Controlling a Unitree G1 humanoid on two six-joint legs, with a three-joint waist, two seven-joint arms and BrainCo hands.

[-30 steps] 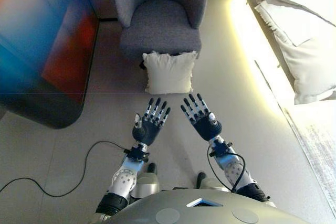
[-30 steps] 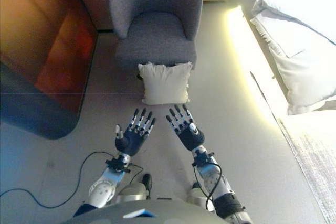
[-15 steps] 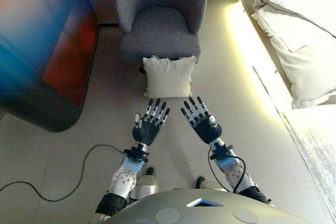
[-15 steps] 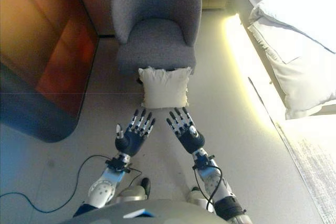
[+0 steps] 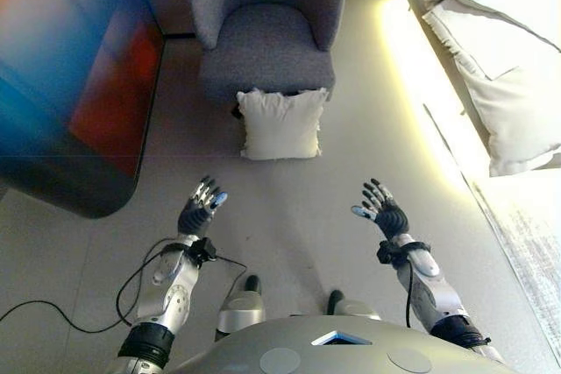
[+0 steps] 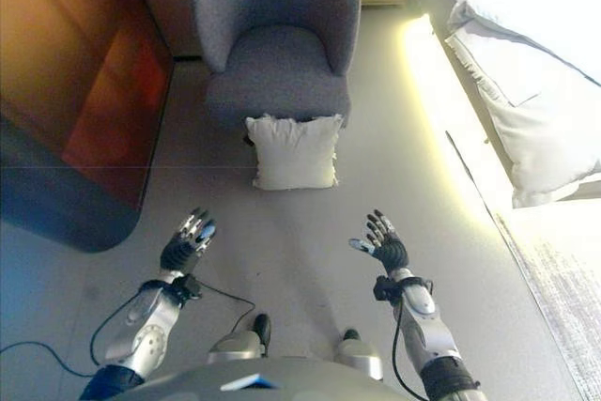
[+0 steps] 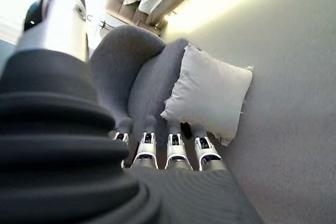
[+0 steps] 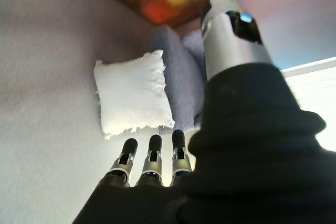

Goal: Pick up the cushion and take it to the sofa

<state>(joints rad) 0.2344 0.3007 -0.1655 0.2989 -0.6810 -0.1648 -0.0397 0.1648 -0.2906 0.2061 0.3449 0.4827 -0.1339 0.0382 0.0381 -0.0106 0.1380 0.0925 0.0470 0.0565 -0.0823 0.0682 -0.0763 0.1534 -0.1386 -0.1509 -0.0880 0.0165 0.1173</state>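
On the pale floor [image 5: 289, 208] ahead of us, a cream cushion [image 5: 280, 123] with a frayed edge stands propped against the front of a grey upholstered armchair [image 5: 266, 28], its top edge touching the seat front; we hold nothing. Our left hand [image 5: 198, 211] hovers above the floor well short of the cushion and off to its left, fingers straight and spread; the left wrist view shows the fingers [image 7: 175, 147] extended in a row with the thumb apart from them, and the cushion [image 7: 210, 96] lying clear beyond them. Our right hand [image 5: 380, 208] hangs on the other side, likewise apart from the cushion, its fingers [image 8: 151, 158] straight and empty in the right wrist view; the two hands stand wide apart with bare floor between them. To the left of the armchair sits a large dark rounded cabinet [image 5: 70, 85] with a glossy side, though we cannot quite tell what it is; to the right, past a lit strip along the floor, lies a bed with white bedding [image 5: 500, 67] hanging over its edge.
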